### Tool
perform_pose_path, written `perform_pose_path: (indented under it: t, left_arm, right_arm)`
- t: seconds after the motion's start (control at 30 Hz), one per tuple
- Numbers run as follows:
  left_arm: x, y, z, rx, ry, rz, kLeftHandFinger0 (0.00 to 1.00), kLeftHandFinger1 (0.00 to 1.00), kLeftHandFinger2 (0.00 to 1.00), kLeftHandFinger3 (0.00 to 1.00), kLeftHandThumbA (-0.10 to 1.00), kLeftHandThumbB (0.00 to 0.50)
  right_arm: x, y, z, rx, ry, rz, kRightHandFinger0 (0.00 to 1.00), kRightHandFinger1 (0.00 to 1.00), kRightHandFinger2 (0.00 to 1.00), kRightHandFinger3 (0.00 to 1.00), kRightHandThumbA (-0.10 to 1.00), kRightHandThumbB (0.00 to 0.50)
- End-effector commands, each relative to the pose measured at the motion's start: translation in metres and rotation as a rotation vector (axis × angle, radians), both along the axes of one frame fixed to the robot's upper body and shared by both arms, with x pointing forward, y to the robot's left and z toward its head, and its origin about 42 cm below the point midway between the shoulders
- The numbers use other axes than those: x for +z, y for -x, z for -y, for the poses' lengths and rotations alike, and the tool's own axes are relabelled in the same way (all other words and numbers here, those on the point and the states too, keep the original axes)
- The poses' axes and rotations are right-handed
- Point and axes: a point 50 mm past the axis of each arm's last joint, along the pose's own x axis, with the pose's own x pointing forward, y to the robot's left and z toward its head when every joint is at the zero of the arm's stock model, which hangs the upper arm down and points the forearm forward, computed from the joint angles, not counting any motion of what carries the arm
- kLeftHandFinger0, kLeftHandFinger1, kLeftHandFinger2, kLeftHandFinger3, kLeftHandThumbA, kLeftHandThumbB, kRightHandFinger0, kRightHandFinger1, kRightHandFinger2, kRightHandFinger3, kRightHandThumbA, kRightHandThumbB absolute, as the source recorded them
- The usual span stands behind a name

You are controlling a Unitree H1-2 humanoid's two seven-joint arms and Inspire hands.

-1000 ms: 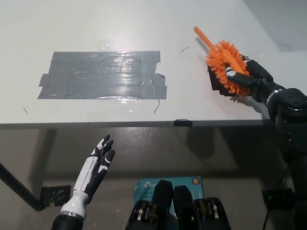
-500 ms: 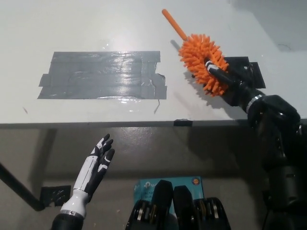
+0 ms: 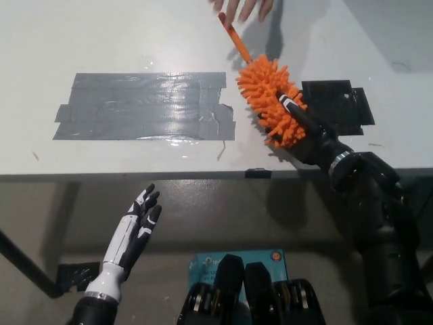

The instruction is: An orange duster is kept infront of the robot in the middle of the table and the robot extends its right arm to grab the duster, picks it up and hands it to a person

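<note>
The orange duster (image 3: 269, 98) is lifted above the white table (image 3: 135, 40), its fluffy head held by my black right hand (image 3: 302, 127), which is shut on it. Its thin orange handle (image 3: 233, 37) points up and away toward a person's hand (image 3: 240, 8) at the top edge. The person's fingers hang just above the handle's tip; I cannot tell if they touch it. My white left hand (image 3: 135, 227) rests open below the table's front edge at the lower left.
A large patch of grey tape (image 3: 145, 105) covers the table's middle left. A black square patch (image 3: 338, 107) lies on the table right of the duster. A blue box (image 3: 237, 261) sits on the floor below.
My right arm has carried the duster left and up, off the black patch. A person's hand has come in at the top edge near the handle.
</note>
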Motion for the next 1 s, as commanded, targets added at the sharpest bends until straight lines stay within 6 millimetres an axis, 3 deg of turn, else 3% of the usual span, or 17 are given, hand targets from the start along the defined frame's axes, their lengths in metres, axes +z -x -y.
perform_pose_path:
  t: [0.0,0.07,0.3,0.4,0.47,0.5,0.53,0.57,0.6,0.67,0.77,0.83,0.97]
  left_arm:
    - [0.014,-0.008,-0.006,-0.010,0.001,0.045,0.93,1.00,1.00,1.00,0.91,0.086]
    - [0.015,-0.008,-0.006,-0.009,0.000,0.045,0.93,1.00,1.00,1.00,0.90,0.080]
    - [0.015,-0.009,-0.005,-0.008,-0.003,0.050,0.92,1.00,1.00,1.00,0.90,0.088]
    - [0.016,-0.008,-0.005,-0.007,-0.002,0.047,0.92,1.00,1.00,1.00,0.90,0.086]
    - [0.016,-0.008,-0.005,-0.008,0.000,0.046,0.92,1.00,1.00,1.00,0.90,0.088]
    - [0.016,-0.008,-0.005,-0.009,-0.001,0.047,0.92,1.00,1.00,1.00,0.90,0.096]
    - [0.017,-0.010,-0.005,-0.009,-0.004,0.049,0.92,1.00,1.00,1.00,0.91,0.097]
    - [0.017,-0.010,-0.005,-0.009,-0.004,0.049,0.92,1.00,1.00,1.00,0.91,0.097]
    - [0.017,-0.010,-0.006,-0.010,-0.003,0.050,0.92,1.00,1.00,1.00,0.91,0.095]
    - [0.016,-0.009,-0.006,-0.010,-0.001,0.048,0.92,1.00,1.00,1.00,0.91,0.093]
    - [0.018,-0.010,-0.005,-0.010,-0.001,0.051,0.92,1.00,1.00,1.00,0.90,0.092]
    - [0.018,-0.011,-0.005,-0.008,-0.003,0.052,0.91,1.00,1.00,1.00,0.90,0.093]
    - [0.019,-0.011,-0.004,-0.011,-0.002,0.055,0.91,1.00,1.00,1.00,0.90,0.091]
  right_arm:
    - [0.030,-0.009,-0.006,0.027,-0.163,0.050,0.00,0.35,0.70,0.86,-0.10,0.152]
    - [0.029,-0.010,-0.004,0.034,-0.173,0.047,0.00,0.36,0.70,0.91,-0.10,0.156]
    - [0.029,-0.010,-0.002,0.031,-0.187,0.037,0.00,0.35,0.71,0.89,-0.10,0.151]
    - [0.030,-0.010,-0.001,0.012,-0.178,0.027,0.00,0.38,0.74,0.90,-0.10,0.171]
    - [0.031,-0.009,0.000,0.009,-0.175,0.033,0.02,0.42,0.81,1.00,-0.10,0.175]
    - [0.031,-0.008,0.001,0.007,-0.177,0.037,0.19,0.58,1.00,1.00,-0.10,0.296]
    - [0.033,-0.006,0.002,0.015,-0.182,0.052,0.51,0.86,1.00,1.00,-0.02,0.327]
    - [0.033,-0.005,0.002,0.022,-0.183,0.060,0.51,0.86,1.00,1.00,-0.02,0.327]
    - [0.033,-0.004,0.002,0.040,-0.194,0.075,0.97,1.00,1.00,1.00,0.12,0.357]
    - [0.032,0.001,0.002,0.092,-0.220,0.119,1.00,1.00,1.00,1.00,0.30,0.440]
    - [0.036,0.007,0.001,0.137,-0.217,0.171,1.00,1.00,1.00,1.00,0.37,0.493]
    - [0.039,0.010,0.002,0.157,-0.194,0.200,1.00,1.00,1.00,1.00,0.47,0.500]
    - [0.044,0.018,0.010,0.163,-0.149,0.252,1.00,1.00,1.00,1.00,0.55,0.500]
